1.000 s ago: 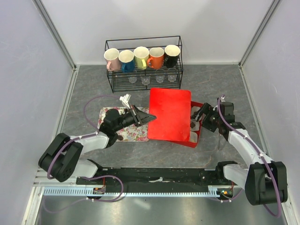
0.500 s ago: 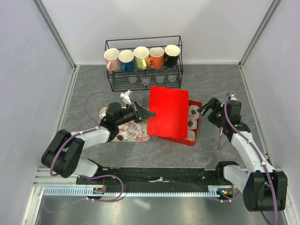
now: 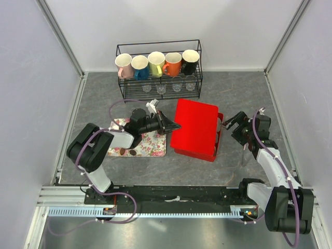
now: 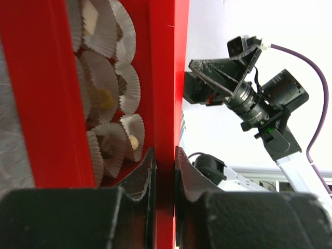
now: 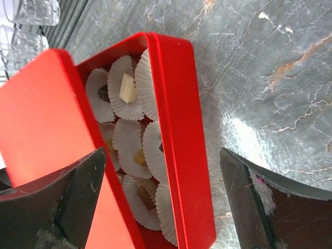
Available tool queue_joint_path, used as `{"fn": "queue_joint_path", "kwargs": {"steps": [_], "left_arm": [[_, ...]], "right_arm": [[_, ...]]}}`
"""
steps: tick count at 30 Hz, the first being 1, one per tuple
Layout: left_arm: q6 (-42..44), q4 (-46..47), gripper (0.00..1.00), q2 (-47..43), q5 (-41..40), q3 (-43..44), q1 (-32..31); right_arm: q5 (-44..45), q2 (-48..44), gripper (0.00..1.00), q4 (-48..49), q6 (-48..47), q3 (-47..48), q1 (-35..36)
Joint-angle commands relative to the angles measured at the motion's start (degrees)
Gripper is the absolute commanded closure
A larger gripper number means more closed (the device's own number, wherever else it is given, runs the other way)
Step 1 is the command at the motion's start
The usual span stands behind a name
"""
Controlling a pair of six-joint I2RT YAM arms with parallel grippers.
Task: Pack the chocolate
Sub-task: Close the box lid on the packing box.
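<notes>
A red lid point(image 3: 194, 126) lies tilted over the red box point(image 3: 218, 145), covering most of it. My left gripper point(image 3: 174, 126) is shut on the lid's left edge point(image 4: 165, 104), one finger on each side. Inside the box point(image 5: 181, 129) are white paper cups holding chocolate: a cream piece point(image 5: 127, 87) and tan ones point(image 4: 106, 98). Two dark chocolates point(image 3: 127, 152) lie on the floral tray point(image 3: 153, 145). My right gripper point(image 3: 232, 124) hangs open just right of the box, nothing between its fingers; in its wrist view the gripper point(image 5: 162, 155) looks down on the box's open strip.
A black wire rack point(image 3: 158, 70) with several coloured mugs and small glasses stands at the back. The grey stone-pattern tabletop point(image 3: 249, 93) is walled in by white panels left, right and behind.
The left gripper has carried the lid to the right and down over the box, hiding most of the cups. The right gripper has drawn back to the right, away from the box.
</notes>
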Motion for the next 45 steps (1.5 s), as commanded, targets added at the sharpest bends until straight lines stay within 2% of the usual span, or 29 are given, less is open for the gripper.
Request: {"fn": "queue_joint_path", "kwargs": {"steps": [1, 12, 20, 32, 45], "left_arm": [[-3.58, 7.17, 0.98, 2.21, 2.07, 4.25, -1.71], [-0.86, 2.43, 0.98, 6.44, 1.73, 9.17, -3.91], [5.37, -7.05, 0.98, 6.17, -0.74, 11.19, -3.99], [6.96, -10.14, 0.98, 8.11, -0.56, 13.39, -4.43], [16.36, -25.16, 0.87, 3.72, -8.29, 15.94, -4.43]], "right_arm": [[-2.77, -1.20, 0.02, 4.16, 2.33, -0.62, -0.96], [-5.06, -0.50, 0.02, 7.32, 3.91, -3.09, -1.13], [-5.85, 0.12, 0.02, 8.20, 3.56, -3.70, -1.13], [-8.40, 2.49, 0.02, 9.96, 1.72, -4.84, -1.22], [-11.47, 7.50, 0.02, 10.40, -2.50, -4.76, -1.31]]}}
